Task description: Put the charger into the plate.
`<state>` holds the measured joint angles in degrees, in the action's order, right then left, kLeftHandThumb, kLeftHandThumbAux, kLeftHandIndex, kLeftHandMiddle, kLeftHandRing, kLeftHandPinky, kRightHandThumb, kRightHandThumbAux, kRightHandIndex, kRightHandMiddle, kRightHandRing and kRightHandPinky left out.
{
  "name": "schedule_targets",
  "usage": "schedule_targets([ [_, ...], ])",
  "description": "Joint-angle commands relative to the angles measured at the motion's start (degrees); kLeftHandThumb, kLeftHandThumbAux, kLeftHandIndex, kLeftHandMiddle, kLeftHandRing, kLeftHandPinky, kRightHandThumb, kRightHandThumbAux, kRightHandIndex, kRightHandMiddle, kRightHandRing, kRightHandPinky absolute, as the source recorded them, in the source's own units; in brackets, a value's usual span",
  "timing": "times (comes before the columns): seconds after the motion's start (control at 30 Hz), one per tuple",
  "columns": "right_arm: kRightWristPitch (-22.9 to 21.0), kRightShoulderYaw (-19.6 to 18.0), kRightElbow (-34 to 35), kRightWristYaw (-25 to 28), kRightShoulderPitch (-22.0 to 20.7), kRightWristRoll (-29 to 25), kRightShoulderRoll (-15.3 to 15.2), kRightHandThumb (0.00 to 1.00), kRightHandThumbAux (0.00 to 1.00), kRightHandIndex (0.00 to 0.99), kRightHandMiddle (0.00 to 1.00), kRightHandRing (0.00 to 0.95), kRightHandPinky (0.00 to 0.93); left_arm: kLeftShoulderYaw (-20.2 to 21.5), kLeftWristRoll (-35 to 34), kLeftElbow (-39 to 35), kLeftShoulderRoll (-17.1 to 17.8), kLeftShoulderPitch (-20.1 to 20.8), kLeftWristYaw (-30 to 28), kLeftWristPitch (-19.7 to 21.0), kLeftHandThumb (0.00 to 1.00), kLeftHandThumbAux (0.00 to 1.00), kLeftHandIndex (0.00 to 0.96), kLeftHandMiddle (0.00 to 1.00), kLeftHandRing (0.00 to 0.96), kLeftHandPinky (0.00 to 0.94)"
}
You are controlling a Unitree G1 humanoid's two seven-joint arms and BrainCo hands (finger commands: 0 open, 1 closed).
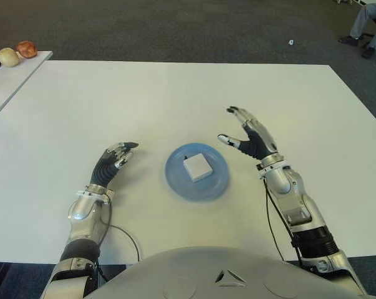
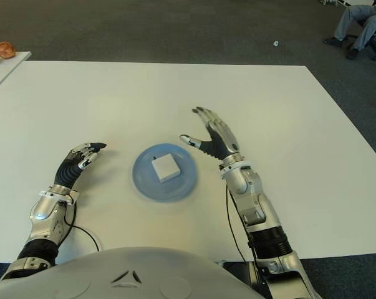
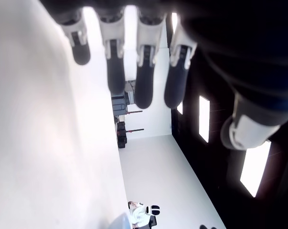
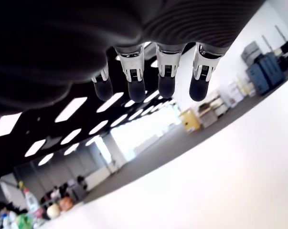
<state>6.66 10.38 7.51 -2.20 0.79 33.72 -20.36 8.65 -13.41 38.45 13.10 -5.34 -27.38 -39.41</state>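
Two hands flanked one plate on a wide white table, and neither held anything. Largest of the task's things, the blue plate lay between the hands, just beside the right hand's thumb and a little farther from the left hand's fingertips. That central spot, I judge, put it within reach of either arm.

At the plate's middle sat the white charger, a small squarish block lying flat, so the task looked done. The right hand was raised just to the plate's outer right with its fingers spread and relaxed, empty; its wrist view showed four straight fingertips with nothing between them. I take that open pose to be a release posture clear of the rim.

Idle, the left hand showed to the left of the plate, fingers loosely extended and holding nothing.

Beyond the left hand, on a neighbouring table, lay a few rounded fruit-like items. No brand, label or writing could be read on the charger or anything else.
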Motion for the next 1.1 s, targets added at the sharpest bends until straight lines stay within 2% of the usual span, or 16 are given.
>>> schedule_targets([
  [0.03, -0.3, -2.6, -2.6, -4.3, 0.6, -4.2, 4.7, 0.148, 0.235, 0.000, 0.000, 0.000, 0.000, -1.7, 1.2, 7.4, -4.9, -5.5, -0.2, 1.7, 0.074, 0.528, 0.363, 0.313, 0.237, 0.071],
  [0.3, 0.9, -6.7, -4.1, -5.9, 2.2, -10.0, 7.1, 0.086, 0.371, 0.000, 0.000, 0.000, 0.000, -2.0, 1.4, 6.7, -4.8, -5.6, -0.1, 1.9, 0.076, 0.538, 0.365, 0.318, 0.244, 0.089],
  [0.37, 3.1, -8.5, -5.8, -6.1, 3.4, -12.4, 6.9, 0.073, 0.402, 0.000, 0.000, 0.000, 0.000, -2.0, 1.6, 6.8, -4.8, -5.6, 0.1, 1.8, 0.073, 0.539, 0.362, 0.315, 0.241, 0.098],
  [0.4, 5.3, -10.1, -9.1, -6.4, 3.2, -14.9, 7.1, 0.066, 0.418, 0.000, 0.000, 0.000, 0.000, -2.0, 1.7, 6.8, -4.7, -5.6, 0.3, 1.6, 0.072, 0.539, 0.360, 0.314, 0.240, 0.104],
  [0.5, 9.1, -12.5, -14.4, -6.7, 2.2, -19.6, 8.2, 0.048, 0.521, 0.000, 0.000, 0.000, 0.000, -1.9, 1.9, 6.6, -4.6, -5.6, 0.5, 1.3, 0.066, 0.539, 0.349, 0.311, 0.238, 0.112],
  [0.57, 10.6, -13.1, -15.5, -6.7, 1.9, -21.6, 9.3, 0.043, 0.555, 0.000, 0.000, 0.000, 0.000, -1.8, 1.7, 6.4, -4.6, -5.6, 0.3, 1.4, 0.064, 0.540, 0.346, 0.310, 0.237, 0.114],
  [0.67, 12.5, -14.0, -16.9, -6.3, 1.6, -24.8, 10.9, 0.035, 0.657, 0.000, 0.000, 0.000, 0.000, -1.8, 1.4, 6.1, -4.5, -5.7, 0.0, 1.5, 0.060, 0.539, 0.341, 0.305, 0.232, 0.103],
  [0.8, 14.5, -14.4, -18.4, -5.7, 1.4, -26.7, 11.8, 0.017, 0.756, 0.000, 0.000, 0.000, 0.000, -1.8, 1.6, 6.1, -4.4, -5.7, 0.1, 1.2, 0.058, 0.535, 0.340, 0.299, 0.227, 0.106],
  [0.97, 15.3, -14.7, -20.1, -5.3, 1.0, -27.7, 12.6, 0.005, 0.814, 0.000, 0.000, 0.000, 0.000, -2.0, 2.4, 5.2, -4.8, -6.0, 1.3, -0.3, 0.050, 0.536, 0.348, 0.308, 0.238, 0.153],
  [1.1, 14.6, -15.2, -22.1, -4.7, 0.4, -29.4, 13.8, 0.001, 0.829, 0.003, 0.000, 0.000, 0.008, -2.0, 2.6, 4.5, -4.9, -6.1, 2.0, -0.3, 0.040, 0.543, 0.343, 0.308, 0.236, 0.152],
])
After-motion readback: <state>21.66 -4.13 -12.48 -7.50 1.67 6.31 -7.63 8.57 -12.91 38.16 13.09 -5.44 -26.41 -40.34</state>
